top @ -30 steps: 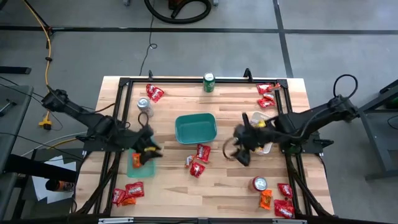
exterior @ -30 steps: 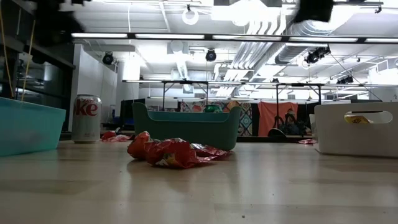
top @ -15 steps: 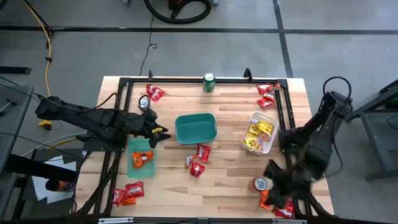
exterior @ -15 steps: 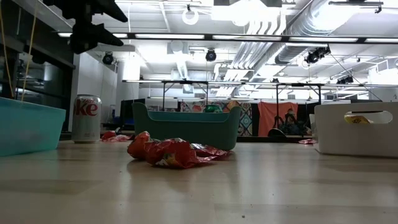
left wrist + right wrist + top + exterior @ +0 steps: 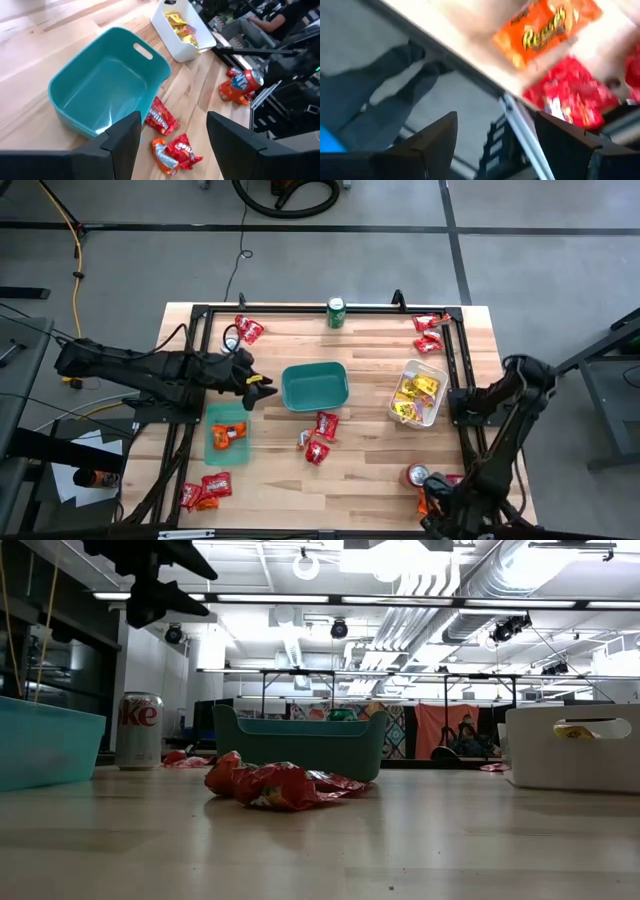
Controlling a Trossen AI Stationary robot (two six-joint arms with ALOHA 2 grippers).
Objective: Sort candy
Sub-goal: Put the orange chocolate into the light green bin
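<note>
Left gripper [image 5: 262,388] partly open and empty, hovering beside the teal bin [image 5: 315,386], small green bin [image 5: 227,439] just below it. Right gripper [image 5: 495,137] fingers apart, holding nothing, at the table's near right corner over an orange candy packet [image 5: 542,27] and red ones [image 5: 570,97]. More candy [image 5: 318,438] lies mid-table, yellow in the white bin [image 5: 417,394].

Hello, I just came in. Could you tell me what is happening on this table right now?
Two robot arms are sorting candy into bins. The left hand is open and empty, hovering beside the empty teal bin. The right hand is open over the candy pile at the near right corner. Yellow packets lie in the white bin, an orange one in the green bin. Red packets remain loose mid-table.
</note>
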